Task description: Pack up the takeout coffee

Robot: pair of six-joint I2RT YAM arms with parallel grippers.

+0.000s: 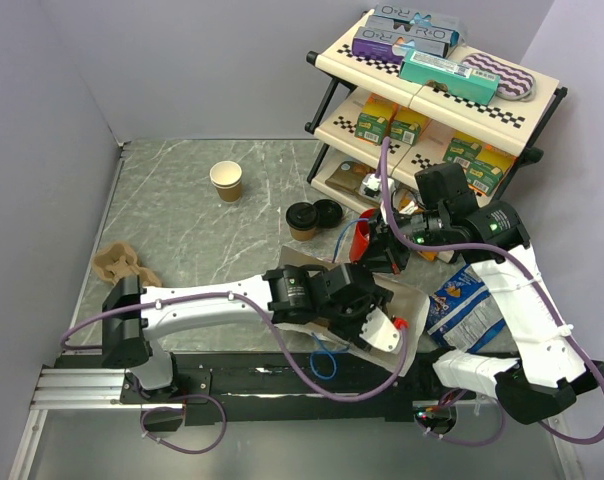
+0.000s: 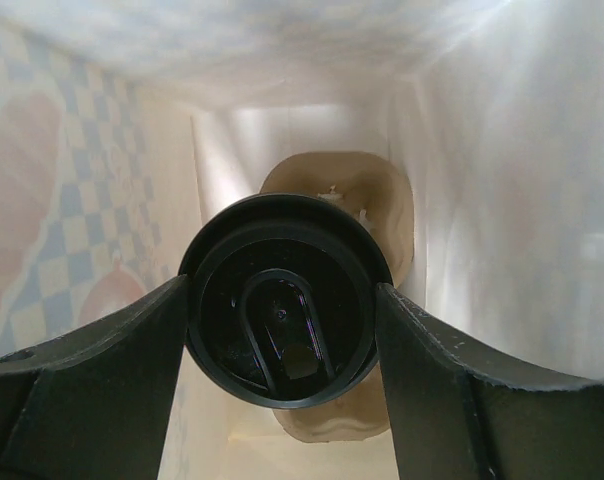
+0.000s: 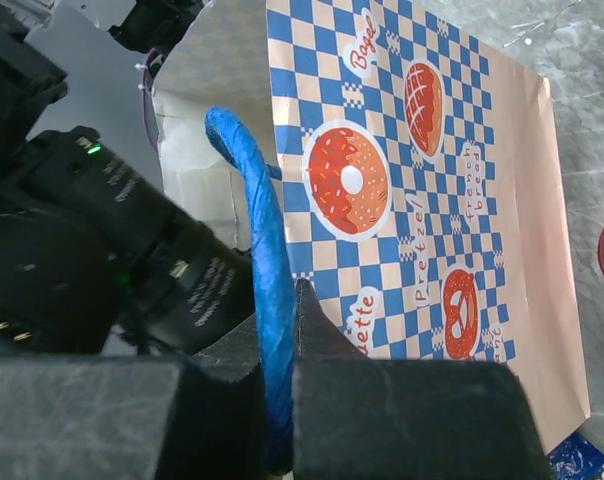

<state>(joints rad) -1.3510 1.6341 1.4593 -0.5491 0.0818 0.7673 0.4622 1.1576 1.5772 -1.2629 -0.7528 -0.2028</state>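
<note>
Inside bag (image 2: 502, 220): left gripper (image 2: 284, 320) clamped on cup (image 2: 312, 260), carrier (image 2: 367, 200) dead ahead beyond it; right gripper (image 3: 277, 340) pinching handle (image 3: 244, 190).

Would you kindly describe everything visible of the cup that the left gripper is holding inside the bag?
Of the lidded cup only the top shows: a round, glossy black plastic lid with a raised rim and a moulded sip tab. It faces the wrist camera, clamped at its sides by the left gripper, inside the paper bag, over a brown pulp cup carrier. Its body is hidden.
</note>
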